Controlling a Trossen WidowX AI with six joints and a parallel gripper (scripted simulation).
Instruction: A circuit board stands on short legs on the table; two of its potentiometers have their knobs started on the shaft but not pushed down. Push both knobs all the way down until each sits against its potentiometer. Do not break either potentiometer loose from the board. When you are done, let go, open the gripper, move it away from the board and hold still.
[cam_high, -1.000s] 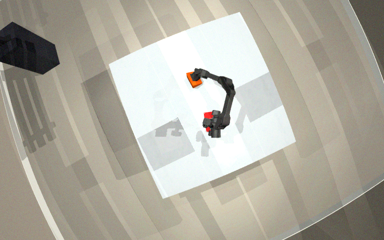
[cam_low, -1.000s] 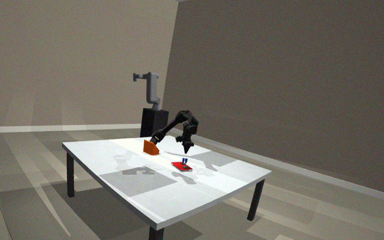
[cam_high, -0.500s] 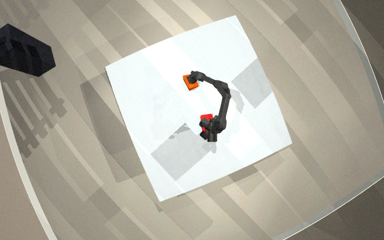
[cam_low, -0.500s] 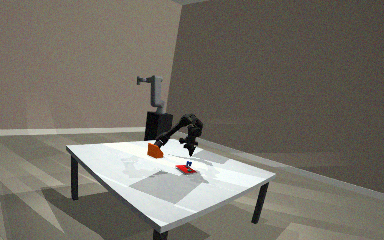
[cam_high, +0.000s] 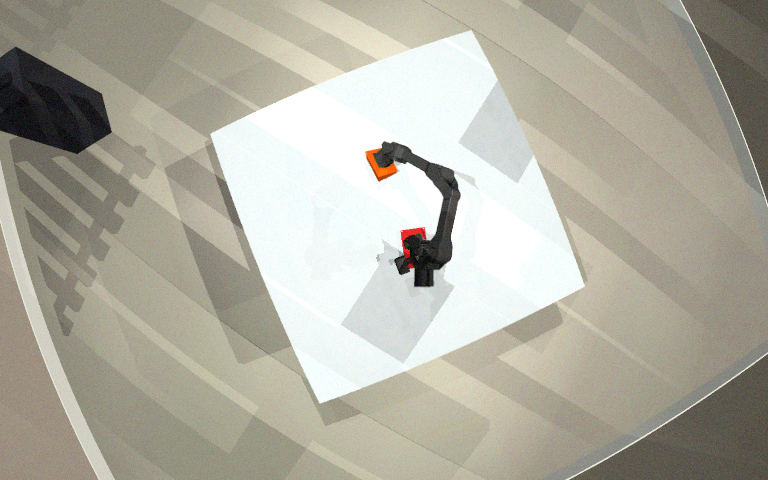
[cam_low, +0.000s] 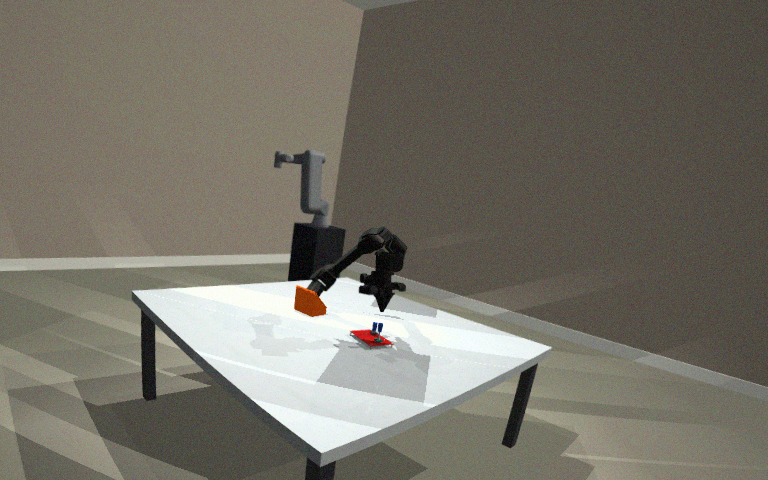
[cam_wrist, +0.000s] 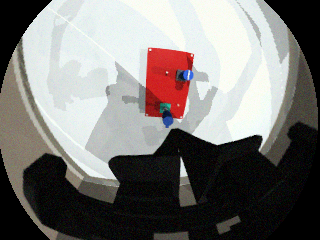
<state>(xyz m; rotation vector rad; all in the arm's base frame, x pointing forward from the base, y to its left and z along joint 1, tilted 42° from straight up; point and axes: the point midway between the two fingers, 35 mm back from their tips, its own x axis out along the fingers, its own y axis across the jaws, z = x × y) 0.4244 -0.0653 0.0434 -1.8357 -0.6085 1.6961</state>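
The red circuit board (cam_high: 413, 232) (cam_low: 362, 335) (cam_wrist: 167, 90) stands low on the table. Two blue knobs stand upright on it. One knob (cam_low: 380, 327) (cam_wrist: 167, 120) is over the green potentiometer (cam_low: 378, 340) (cam_wrist: 165, 107), near one short edge, with a stretch of shaft seemingly showing below it. The other knob (cam_low: 374, 327) (cam_wrist: 188, 75) is over the dark grey potentiometer (cam_wrist: 179, 75) by a long edge; its gap is too small to judge. My gripper (cam_low: 382, 310) (cam_wrist: 174, 131) is shut and empty, pointing down above the knobs, touching neither. In the top view the arm hides part of the board.
An orange block (cam_high: 380, 165) (cam_low: 308, 301) is at the arm's base, away from the board on the white table (cam_high: 294, 226) (cam_low: 226, 333). A grey arm (cam_low: 312, 181) on a black pedestal (cam_low: 317, 251) stands beyond the table. Shadows cross the table.
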